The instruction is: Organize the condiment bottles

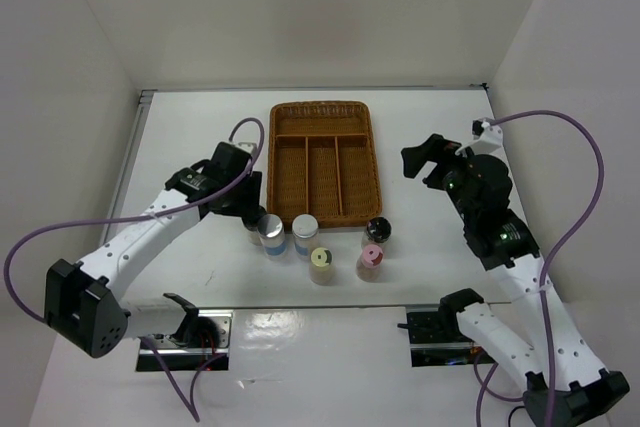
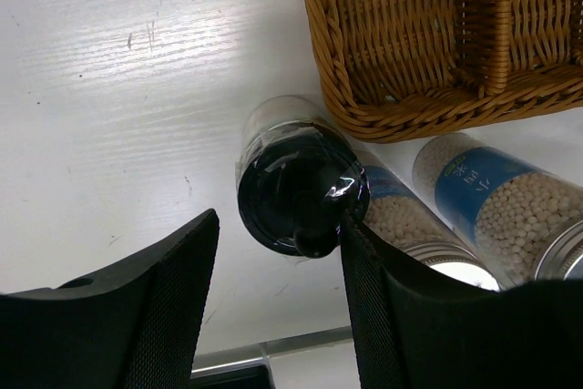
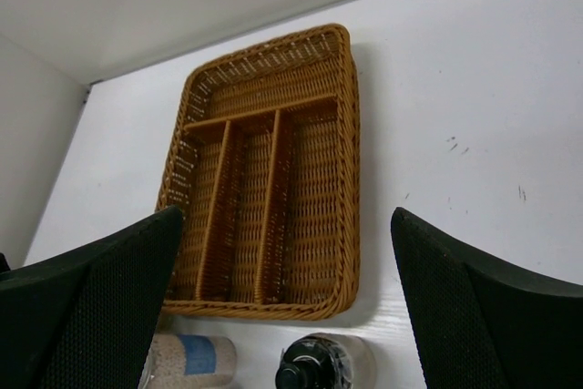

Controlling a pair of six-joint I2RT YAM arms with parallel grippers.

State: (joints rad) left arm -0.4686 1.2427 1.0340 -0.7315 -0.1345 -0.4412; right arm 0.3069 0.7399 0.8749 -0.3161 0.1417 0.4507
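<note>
My left gripper stands apart astride the black-capped bottle, upright at the wicker tray's near left corner. Light, rigid, probably slick: I'd grip its body below the cap.

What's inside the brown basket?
Only the basket's own wicker dividers, making four compartments with no bottle in any. The bottles stand outside, along its near edge. From above nothing covers the basket, so no part of its inside is hidden.
</note>
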